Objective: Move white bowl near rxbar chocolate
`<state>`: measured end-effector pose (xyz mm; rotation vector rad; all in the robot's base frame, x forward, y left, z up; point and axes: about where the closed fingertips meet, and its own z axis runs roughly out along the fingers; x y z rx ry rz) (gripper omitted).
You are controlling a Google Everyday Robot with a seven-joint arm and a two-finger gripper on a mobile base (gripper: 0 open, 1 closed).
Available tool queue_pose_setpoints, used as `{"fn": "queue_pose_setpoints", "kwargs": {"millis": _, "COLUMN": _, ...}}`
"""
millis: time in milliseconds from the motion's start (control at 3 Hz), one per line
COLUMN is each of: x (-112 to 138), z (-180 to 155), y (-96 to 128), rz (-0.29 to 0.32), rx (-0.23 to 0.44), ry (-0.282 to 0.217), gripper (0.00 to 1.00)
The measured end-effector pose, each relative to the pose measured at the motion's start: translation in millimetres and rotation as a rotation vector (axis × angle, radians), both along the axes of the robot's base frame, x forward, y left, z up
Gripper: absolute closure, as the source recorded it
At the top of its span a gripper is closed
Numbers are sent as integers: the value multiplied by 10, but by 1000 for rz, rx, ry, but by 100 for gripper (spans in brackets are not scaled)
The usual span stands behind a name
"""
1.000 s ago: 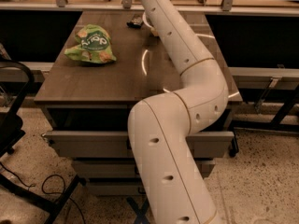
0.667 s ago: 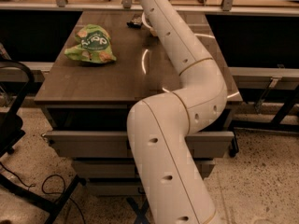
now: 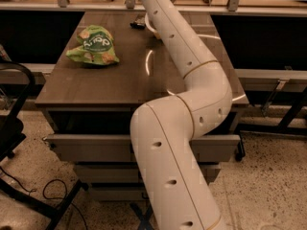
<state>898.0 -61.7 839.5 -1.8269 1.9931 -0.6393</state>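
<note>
Camera view: the white bowl [image 3: 148, 28] shows only as a rim sliver behind the arm [image 3: 192, 75], at the far end of the worktop [image 3: 120, 80], just beside the rxbar chocolate [image 3: 138, 22]. Placement appears essentially achieved; release is unconfirmed. The gripper is mostly hidden behind the arm, so its state cannot be told.

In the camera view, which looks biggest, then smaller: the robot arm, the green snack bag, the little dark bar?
1. the robot arm: biggest, but also nearest the camera.
2. the green snack bag.
3. the dark bar: smallest, and farthest away.
The gripper is mostly hidden behind the arm.
</note>
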Motion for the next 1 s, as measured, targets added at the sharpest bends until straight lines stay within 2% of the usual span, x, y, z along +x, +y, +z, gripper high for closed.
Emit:
{"fn": "queue_pose_setpoints", "kwargs": {"millis": 667, "x": 26, "z": -76, "y": 6, "rz": 2, "rx": -1, "ry": 3, "gripper": 13}}
{"fn": "queue_pose_setpoints", "kwargs": {"millis": 1000, "x": -11, "z": 30, "y": 8, "rz": 2, "rx": -1, "ry": 3, "gripper": 0}}
